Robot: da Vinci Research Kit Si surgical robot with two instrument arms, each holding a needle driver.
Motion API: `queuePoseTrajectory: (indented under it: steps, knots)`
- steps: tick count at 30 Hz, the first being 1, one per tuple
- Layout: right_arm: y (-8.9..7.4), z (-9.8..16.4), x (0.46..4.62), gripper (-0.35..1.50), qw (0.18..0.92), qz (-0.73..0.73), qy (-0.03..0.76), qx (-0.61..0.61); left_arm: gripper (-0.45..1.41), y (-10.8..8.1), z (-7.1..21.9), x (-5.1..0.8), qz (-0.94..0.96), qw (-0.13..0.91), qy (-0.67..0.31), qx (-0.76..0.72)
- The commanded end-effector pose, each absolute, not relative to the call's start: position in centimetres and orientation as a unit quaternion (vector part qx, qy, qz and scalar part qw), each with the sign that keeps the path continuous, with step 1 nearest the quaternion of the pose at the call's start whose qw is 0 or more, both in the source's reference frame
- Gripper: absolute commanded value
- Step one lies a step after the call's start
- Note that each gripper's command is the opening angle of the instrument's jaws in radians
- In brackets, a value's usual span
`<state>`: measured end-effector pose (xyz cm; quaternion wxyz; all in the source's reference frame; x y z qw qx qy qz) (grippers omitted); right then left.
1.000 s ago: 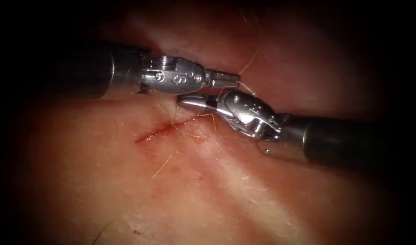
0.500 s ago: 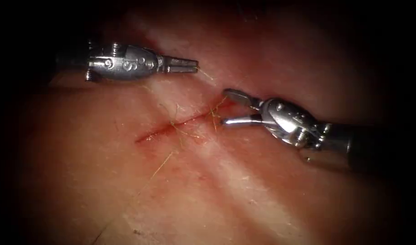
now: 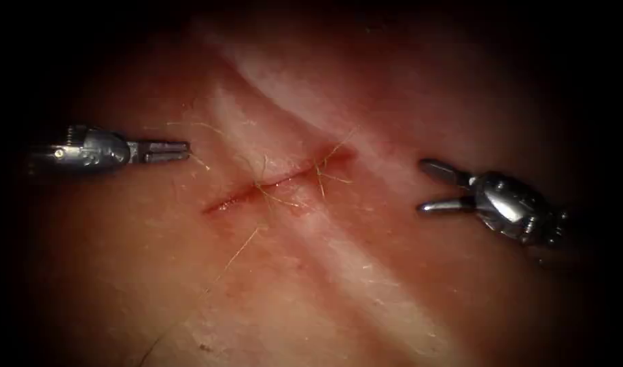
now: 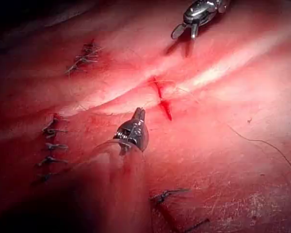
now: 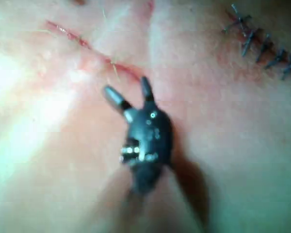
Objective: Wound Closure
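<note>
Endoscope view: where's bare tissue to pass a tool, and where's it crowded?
Free: the tissue between the left tool, jaws shut, and the cut; also between the cut and the right tool, jaws open and empty. No needle is visible. Crowded: the cut itself, with thread ends sticking out.

The tissue (image 3: 365,285) is seen as reddish pink, crossed by 1 pale whitish band, and the cut (image 3: 274,182) is marked as a darker red line with red fluid (image 4: 166,110) along it. Fine yellowish thread (image 3: 284,197) is seen over the cut, and dark grey-blue stitch rows (image 5: 262,41) are shown on paler pink tissue. Shiny silver metal is shown on the left tool (image 3: 163,151) and the right tool (image 3: 441,187), the latter rendered dark grey in the right wrist view.
</note>
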<state>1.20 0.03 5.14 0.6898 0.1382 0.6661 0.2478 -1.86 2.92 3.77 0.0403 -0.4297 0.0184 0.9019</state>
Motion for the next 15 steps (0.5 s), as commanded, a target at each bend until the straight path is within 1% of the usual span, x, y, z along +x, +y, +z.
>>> queuePoseTrajectory:
  steps: [1,2,3,4,5,6,7,8,10,13,15]
  knots:
    - [0.0,5.2,1.28,1.47,0.69,0.247,0.667,0.137,-0.45,2.9,4.0,-1.75,0.907,0.05,0.006,-0.417]
    - [0.0,5.2,1.28,1.47,0.69,0.246,0.667,0.137,-0.45,2.9,4.1,-1.68,0.909,0.052,0.001,-0.413]
    - [0.0,5.2,1.27,1.47,0.69,0.246,0.667,0.137,0.22,2.7,4.3,-1.49,0.914,0.085,-0.023,-0.397]
    - [0.0,5.2,1.26,1.48,0.69,0.246,0.667,0.137,0.41,2.7,4.4,-1.43,0.914,0.103,-0.031,-0.391]
    - [0.0,5.2,1.26,1.48,0.69,0.246,0.667,0.137,0.41,2.7,4.4,-1.43,0.914,0.103,-0.031,-0.391]
    - [0.0,5.2,1.25,1.48,0.69,0.247,0.666,0.136,0.71,2.7,4.4,-1.33,0.912,0.118,-0.037,-0.39]
    - [0.0,5.2,1.25,1.48,0.69,0.247,0.666,0.136,0.71,2.7,4.4,-1.33,0.912,0.118,-0.037,-0.39]
    - [0.0,5.2,1.24,1.48,0.69,0.247,0.666,0.136,0.83,2.6,4.5,-1.25,0.912,0.121,-0.038,-0.391]
    - [0.0,5.2,1.22,1.48,0.691,0.247,0.666,0.135,0.94,2.6,4.5,-1.05,0.911,0.122,-0.041,-0.393]
    - [0.0,5.2,1.21,1.48,0.691,0.247,0.666,0.135,0.99,2.5,4.4,-0.7,0.909,0.139,-0.056,-0.389]
    - [0.0,5.2,1.21,1.48,0.691,0.247,0.666,0.135,1.01,2.5,4.3,-0.64,0.908,0.145,-0.059,-0.388]
